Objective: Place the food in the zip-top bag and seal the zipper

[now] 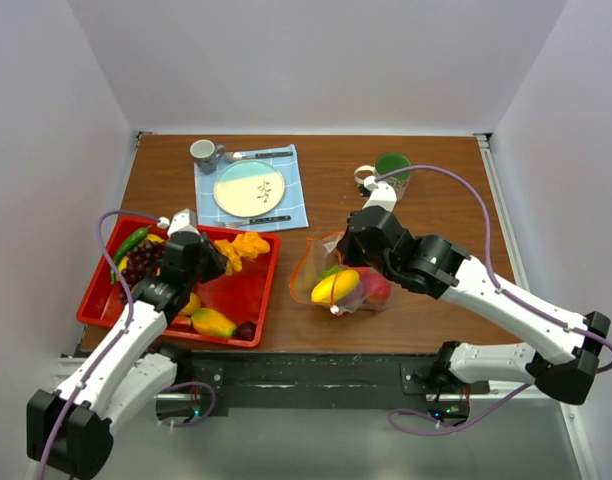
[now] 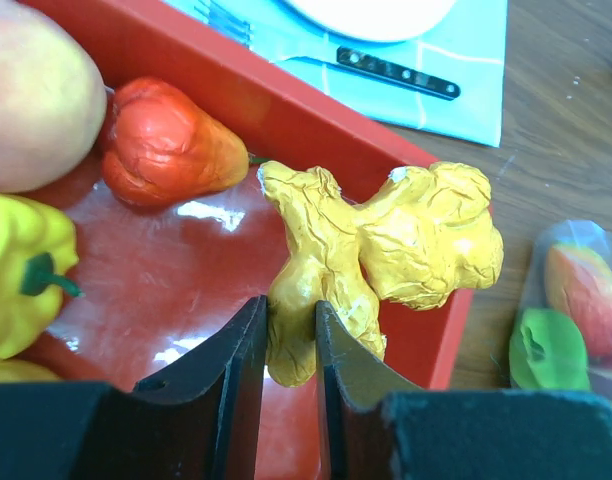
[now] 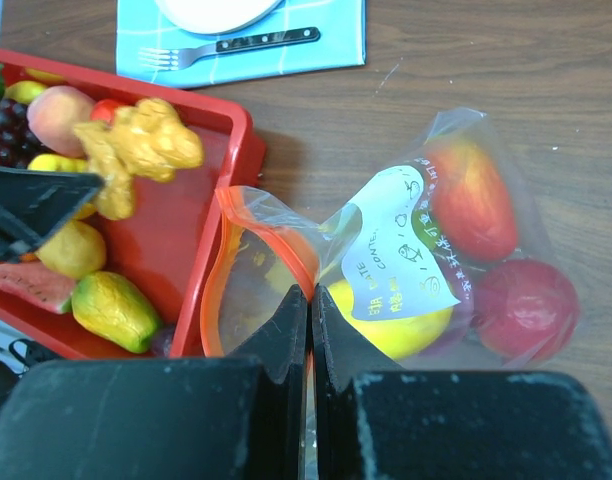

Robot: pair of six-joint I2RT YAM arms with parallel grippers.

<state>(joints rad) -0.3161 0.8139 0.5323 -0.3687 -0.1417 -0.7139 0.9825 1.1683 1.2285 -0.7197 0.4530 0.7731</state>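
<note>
Left gripper (image 2: 291,370): clamped on the lower stem of the yellow ginger root (image 2: 386,240), jaws narrowly apart with the toy filling the gap.
Right gripper (image 3: 309,330): fingers pressed together, pinching the clear film at the near lip of the zip-top bag (image 3: 386,250).
Zip-top bag: lying on the wooden table (image 1: 406,320) right of the red tray (image 1: 236,300), mouth gaping toward the tray.
Zipper (image 3: 210,290): orange strip bowed into an open loop, just beside the tray's right rim.
Food in bag: a yellow mango (image 3: 396,335), a red-and-yellow fruit (image 3: 471,200) and a round red fruit (image 3: 526,305).
Food in tray: the ginger root sits at the far right corner, one lobe over the rim; a red pepper (image 2: 166,145) and a yellow pepper (image 2: 21,270) lie near it.
Open room: bare wood runs beyond the bag to the right and far side; a blue placemat (image 1: 291,195) lies behind the tray.
</note>
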